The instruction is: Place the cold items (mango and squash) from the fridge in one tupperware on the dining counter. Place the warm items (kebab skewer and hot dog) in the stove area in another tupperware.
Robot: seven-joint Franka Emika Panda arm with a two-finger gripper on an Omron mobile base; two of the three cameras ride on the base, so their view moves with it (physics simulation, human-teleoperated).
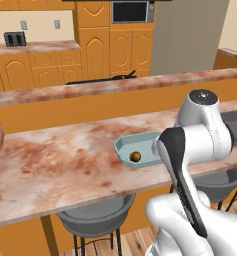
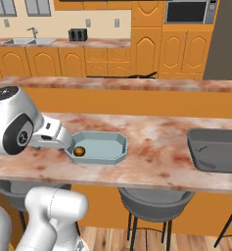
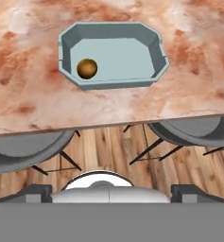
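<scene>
While parked upper centre of hand view on dining counter (image 3: 189, 61), pale blue tupperware (image 3: 153, 56) holding one brown ball (image 3: 87, 68); gripper (image 3: 111, 191) released, grasping nothing.

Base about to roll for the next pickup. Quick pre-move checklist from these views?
1. Gripper empty, fingers spread: ok.
2. Round brown item inside the pale blue tupperware: ok.
3. Second cold item in that tray: not ok, just one there.
4. Dark grey tupperware on the dining counter, nothing in the part visible: ok.
5. Hand back from the counter edge, over the stools: ok.
</scene>
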